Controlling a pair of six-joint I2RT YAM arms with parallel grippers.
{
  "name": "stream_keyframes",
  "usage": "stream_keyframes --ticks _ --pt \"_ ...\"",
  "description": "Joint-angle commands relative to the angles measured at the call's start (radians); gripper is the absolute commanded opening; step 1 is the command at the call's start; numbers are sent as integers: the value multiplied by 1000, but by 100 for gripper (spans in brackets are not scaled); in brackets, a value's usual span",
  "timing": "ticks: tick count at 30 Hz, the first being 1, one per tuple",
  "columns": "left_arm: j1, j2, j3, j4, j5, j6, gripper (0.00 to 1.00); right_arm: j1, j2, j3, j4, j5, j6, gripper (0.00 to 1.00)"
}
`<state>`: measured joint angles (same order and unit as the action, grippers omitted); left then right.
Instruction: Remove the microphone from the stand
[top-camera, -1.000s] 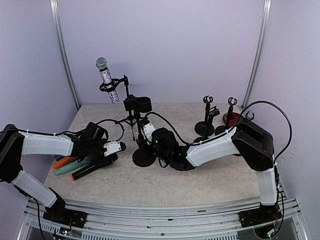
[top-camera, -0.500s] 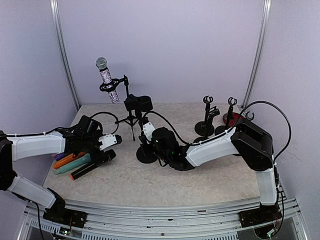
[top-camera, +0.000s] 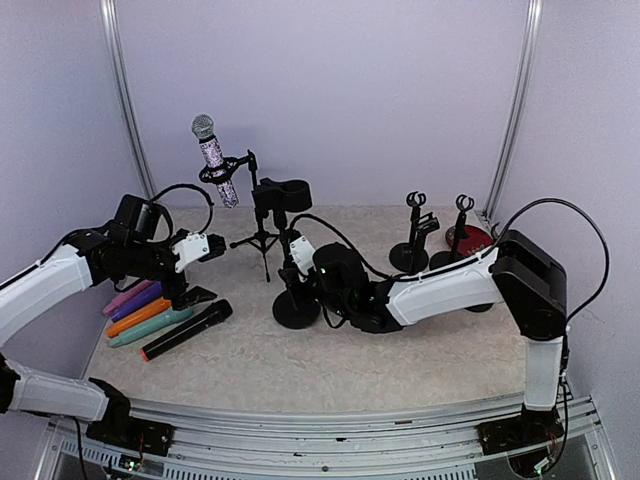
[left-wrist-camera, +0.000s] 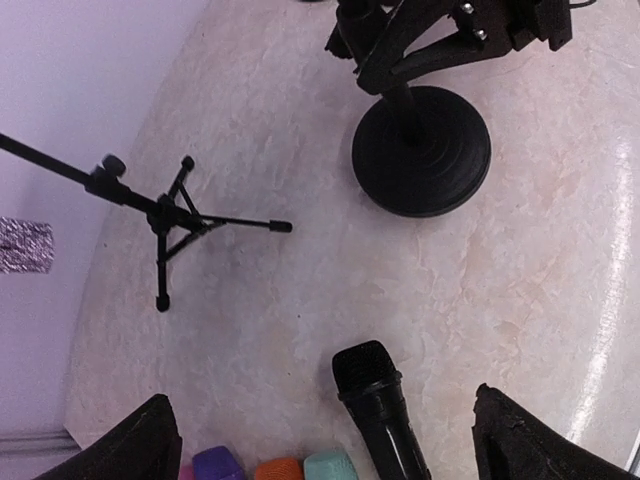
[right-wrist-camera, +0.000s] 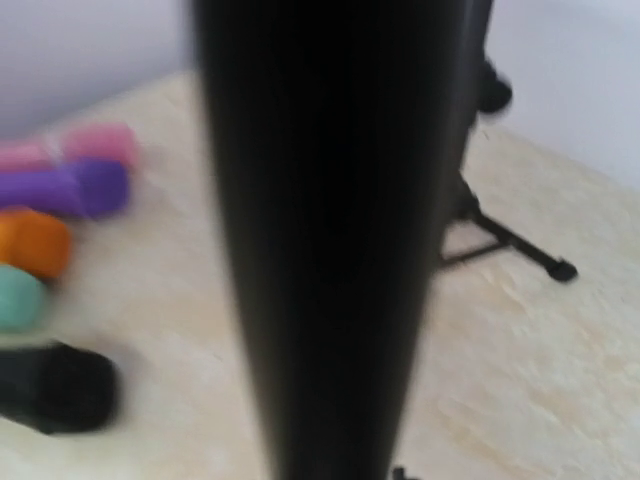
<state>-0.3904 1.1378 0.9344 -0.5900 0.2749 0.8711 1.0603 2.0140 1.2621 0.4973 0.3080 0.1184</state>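
Overhead view of a pale marbled surface (top-camera: 420, 365) with two white robot arms reaching in from the near edge.

The left hand (top-camera: 200, 246) hangs in the air over the left part of the surface. It is released: in its wrist view the two dark fingers (left-wrist-camera: 140, 445) stand wide apart with nothing between them.

Below it a black microphone (top-camera: 187, 329) lies flat on the surface. It is just beside a row of coloured microphones (top-camera: 140, 308) in pink, purple, orange and teal, at the left edge. The black microphone is apart from every stand.

The right arm stretches across to the middle. The right hand (top-camera: 293, 268) is clenched on the thin post of a round-base stand (top-camera: 297, 311). The stand's black disc foot rests on the surface to the right of the black microphone, and a black cup-shaped holder (top-camera: 282, 192) sits at the top of its post. The right wrist view is filled by a blurred dark post, very close.

Behind these a tripod stand (top-camera: 262, 240) carries a sparkly microphone (top-camera: 214, 160) in a clip on its angled boom, silver head up, high above the surface.

At the far right are several small stands (top-camera: 412, 240), one of them on a red base (top-camera: 468, 238), well apart from both hands.
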Motion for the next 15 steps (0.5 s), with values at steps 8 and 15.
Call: stream_keyframes --ticks 8,15 --pt "-157 -256 26 -131 73 395 89 -11 -324 -30 50 -221 308 0" --pt "-324 -316 -78 32 -96 506 81 -11 -329 89 -99 -351 463 0"
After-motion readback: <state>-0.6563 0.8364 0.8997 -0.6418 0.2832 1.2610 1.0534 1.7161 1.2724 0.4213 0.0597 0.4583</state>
